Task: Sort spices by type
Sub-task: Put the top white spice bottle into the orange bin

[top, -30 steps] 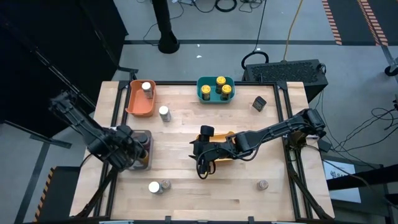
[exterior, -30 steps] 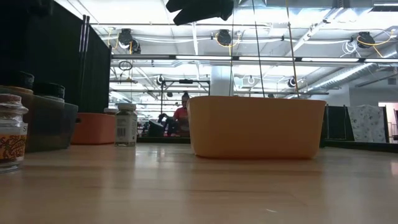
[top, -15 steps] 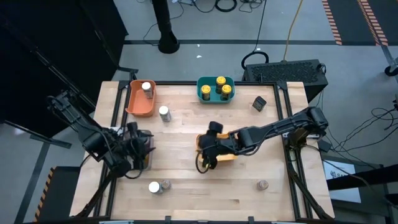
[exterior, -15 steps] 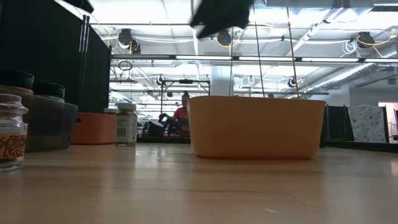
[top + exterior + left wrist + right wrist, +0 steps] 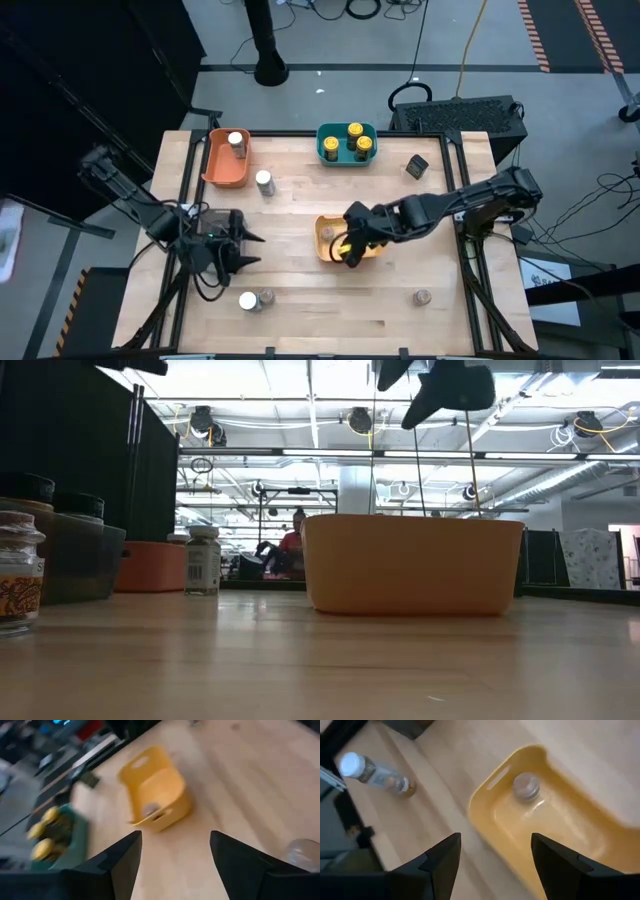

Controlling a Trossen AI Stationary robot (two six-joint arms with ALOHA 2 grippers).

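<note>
Right wrist view shows a grey-lidded jar (image 5: 526, 786) standing in the yellow bin (image 5: 560, 840), the right gripper (image 5: 348, 252) having drawn back with open, empty jaws, while the left gripper (image 5: 243, 250), jaws open and empty, has swung out from the grey bin (image 5: 205, 222) over the bench (image 5: 330, 310), so another spice looks sorted.

Two dark, cable-draped jointed arms

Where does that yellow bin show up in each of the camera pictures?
High view: the yellow bin sits mid-table, partly under the right arm.
Low view: it fills the centre, side-on.
Left wrist view: upper middle, a jar inside.
Right wrist view: right of centre, beyond the dark fingers.
Shared landmark: the grey-lidded jar standing inside the bin.
</note>
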